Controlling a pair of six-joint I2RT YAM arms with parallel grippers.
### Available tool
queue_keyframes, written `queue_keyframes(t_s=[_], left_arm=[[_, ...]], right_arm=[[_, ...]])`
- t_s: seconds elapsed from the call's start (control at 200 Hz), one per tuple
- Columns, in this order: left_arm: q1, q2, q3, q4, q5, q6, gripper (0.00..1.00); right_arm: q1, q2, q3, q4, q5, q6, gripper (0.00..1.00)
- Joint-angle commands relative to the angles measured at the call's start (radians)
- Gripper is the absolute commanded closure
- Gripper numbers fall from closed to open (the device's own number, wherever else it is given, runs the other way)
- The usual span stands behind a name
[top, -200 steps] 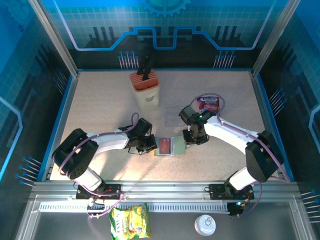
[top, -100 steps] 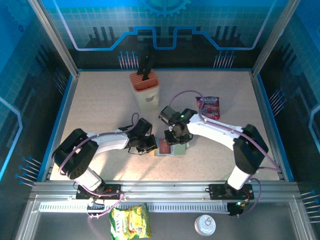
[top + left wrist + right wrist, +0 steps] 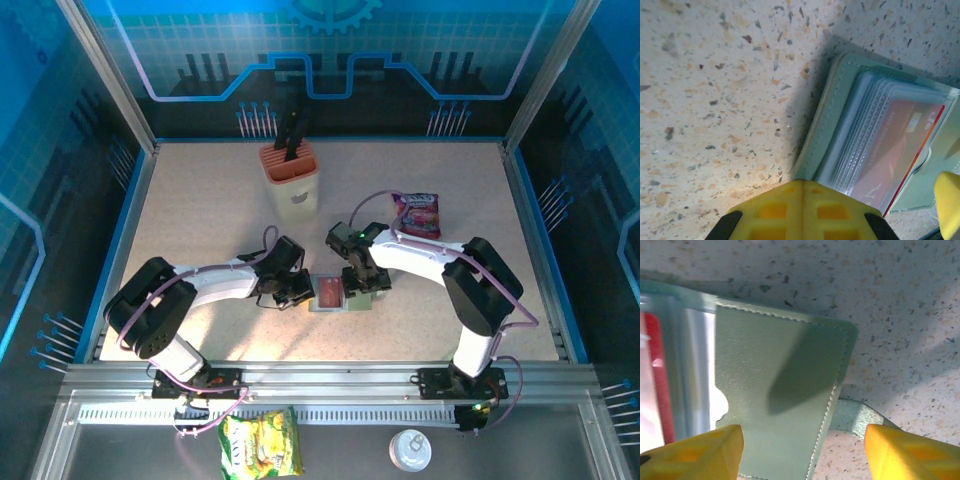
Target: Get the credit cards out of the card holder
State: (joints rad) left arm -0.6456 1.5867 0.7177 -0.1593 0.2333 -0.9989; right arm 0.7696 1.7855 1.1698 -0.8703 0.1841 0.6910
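Grey-green folding card holder [image 3: 826,117] seems pinned by pressed-together left gripper [image 3: 801,207]; right gripper [image 3: 800,452], now spread, has been moved over it; red credit cards [image 3: 890,155] not yet extracted.

A speckled beige tabletop [image 3: 200,210] carries a salmon-coloured knife block [image 3: 291,175], upright near the back edge with black handles sticking out of it. A purple snack packet [image 3: 417,213] lies flat to its right, well apart. On the grey metal shelf [image 3: 540,440] at the near side, a yellow-green snack bag [image 3: 261,445] lies left of a small white round container [image 3: 410,450].
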Motion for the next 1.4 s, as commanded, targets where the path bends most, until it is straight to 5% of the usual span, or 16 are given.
queue_keyframes(t_s=[0.0,0.26,0.53,0.985,1.396], left_arm=[[-0.009,0.005,-0.004,-0.037,0.013,-0.006,1.00],[-0.009,-0.009,-0.015,-0.038,0.008,-0.010,1.00],[-0.009,-0.048,-0.006,-0.053,0.000,-0.010,1.00],[-0.039,-0.044,0.133,-0.097,0.026,0.024,1.00],[-0.056,0.047,0.183,-0.135,-0.012,0.074,1.00]], right_arm=[[-0.016,0.028,-0.023,0.012,0.013,-0.002,0.31],[-0.040,0.050,-0.097,0.107,-0.051,-0.001,0.23],[-0.058,0.030,-0.170,0.189,-0.098,0.001,0.25],[-0.059,-0.202,-0.120,0.219,-0.224,-0.030,0.38],[-0.078,-0.190,-0.191,0.455,-0.444,0.002,0.50]])
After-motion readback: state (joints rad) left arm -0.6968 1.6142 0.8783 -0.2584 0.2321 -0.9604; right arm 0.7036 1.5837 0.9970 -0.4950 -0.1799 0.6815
